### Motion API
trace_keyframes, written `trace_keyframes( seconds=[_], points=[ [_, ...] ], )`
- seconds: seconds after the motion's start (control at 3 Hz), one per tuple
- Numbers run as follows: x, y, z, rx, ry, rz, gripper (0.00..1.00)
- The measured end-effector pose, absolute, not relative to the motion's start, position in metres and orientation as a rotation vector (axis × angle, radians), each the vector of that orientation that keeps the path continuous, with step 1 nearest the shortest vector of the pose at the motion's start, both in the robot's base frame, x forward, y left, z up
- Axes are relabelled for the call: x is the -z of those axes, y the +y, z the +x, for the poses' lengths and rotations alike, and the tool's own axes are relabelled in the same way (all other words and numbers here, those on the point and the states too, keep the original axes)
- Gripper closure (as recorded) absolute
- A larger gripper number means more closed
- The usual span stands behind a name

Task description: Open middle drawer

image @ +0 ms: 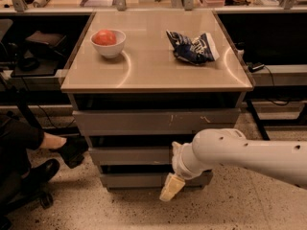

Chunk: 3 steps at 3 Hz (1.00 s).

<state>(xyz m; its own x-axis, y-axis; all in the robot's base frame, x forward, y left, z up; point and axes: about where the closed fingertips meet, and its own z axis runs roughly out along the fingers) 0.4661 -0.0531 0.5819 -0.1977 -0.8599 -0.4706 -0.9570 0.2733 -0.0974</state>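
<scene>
My gripper (171, 187) hangs low before the bottom drawer (134, 179), just under the right end of the middle drawer (129, 155). It is spread open. The middle drawer sits beneath the scratched top drawer (144, 122). A bowl (108, 44) and a bag (193, 47) rest on the top.

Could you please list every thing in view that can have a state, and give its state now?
Wide plain grey middle drawer: looks shut, no inside showing.
Taller scratched grey top drawer: looks shut.
Narrow plain grey bottom drawer: looks shut.
White round bowl: upright, holding a red round fruit.
Crumpled dark blue snack bag: lying on the beige cabinet top.
Pale gripper: low, in front of the bottom drawer.
</scene>
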Motion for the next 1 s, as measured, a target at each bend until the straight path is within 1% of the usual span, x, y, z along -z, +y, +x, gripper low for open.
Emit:
trace_keyframes(
  seconds=[0.33, 0.67, 1.0],
  points=[
    [-0.557, -0.073, 0.464, -0.198, 2.153, -1.653, 0.00],
    [-0.557, -0.073, 0.464, -0.197, 2.154, -1.652, 0.00],
    [-0.545, -0.102, 0.488, -0.087, 2.184, -1.618, 0.00]
  ],
)
